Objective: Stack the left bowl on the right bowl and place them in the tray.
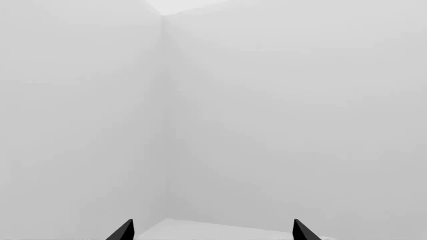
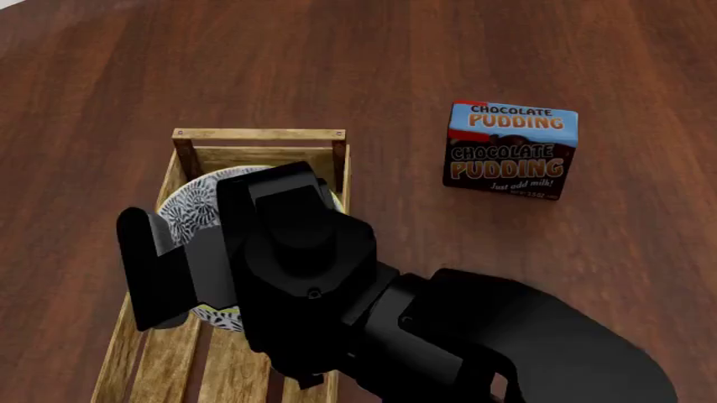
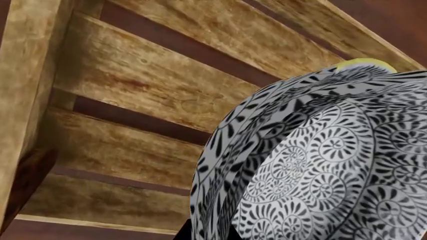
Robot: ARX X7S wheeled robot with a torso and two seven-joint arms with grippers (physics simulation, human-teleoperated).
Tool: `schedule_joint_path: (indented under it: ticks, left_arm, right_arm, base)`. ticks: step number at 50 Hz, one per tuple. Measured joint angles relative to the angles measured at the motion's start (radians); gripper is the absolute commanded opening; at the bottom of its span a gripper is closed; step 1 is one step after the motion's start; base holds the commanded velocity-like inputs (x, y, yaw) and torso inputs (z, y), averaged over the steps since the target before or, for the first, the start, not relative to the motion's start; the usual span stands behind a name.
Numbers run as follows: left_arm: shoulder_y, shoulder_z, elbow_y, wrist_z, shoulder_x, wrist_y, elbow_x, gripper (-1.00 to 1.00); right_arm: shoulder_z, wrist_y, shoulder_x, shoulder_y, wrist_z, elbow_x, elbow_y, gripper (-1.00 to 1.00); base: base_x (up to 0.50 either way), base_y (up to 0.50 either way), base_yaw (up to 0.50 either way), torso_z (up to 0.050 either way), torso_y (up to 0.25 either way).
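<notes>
Left wrist view: left hand [image 1: 212, 231] faces blank pale walls; only two dark fingertips [image 1: 122, 231] show, set wide apart, nothing between them.

Head view: right arm [image 2: 370, 311] fills foreground over tray [image 2: 260, 134] on dark wood desk [image 2: 336, 59]. Patterned bowls [image 2: 191, 206] sit inside tray near its far end, mostly hidden by arm. Right hand's grip state: cannot tell. Chocolate pudding box [image 2: 512, 149] stands on desk, well apart, right of tray.

Right wrist view: black-and-white bowls [image 3: 320, 165] nested, close to camera, over tray slats [image 3: 153, 85]; yellow rim edge [image 3: 363, 63] peeks behind.
</notes>
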Motion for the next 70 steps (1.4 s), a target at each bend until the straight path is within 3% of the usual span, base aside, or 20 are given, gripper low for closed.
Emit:
schedule_joint_path:
  ticks: [49,50,70]
  left_arm:
    - [0.095,0.067,-0.063,-0.017,0.0,0.104,0.097,1.0]
    - [0.096,0.068,-0.065,-0.017,0.0,0.105,0.098,1.0]
    - [0.11,0.072,-0.076,-0.016,0.0,0.123,0.108,1.0]
  right_arm:
    - [0.001,-0.127,-0.002,-0.105,0.112,-0.032,0.095,-1.0]
    - [0.001,-0.128,-0.002,-0.106,0.115,-0.033,0.097,1.0]
    - [0.002,-0.156,-0.001,-0.104,0.15,-0.054,0.112,1.0]
  base:
    - [0.0,0.0,0.0,0.0,0.001]
    - [0.0,0.0,0.0,0.0,0.0]
    - [0.0,0.0,0.0,0.0,0.0]
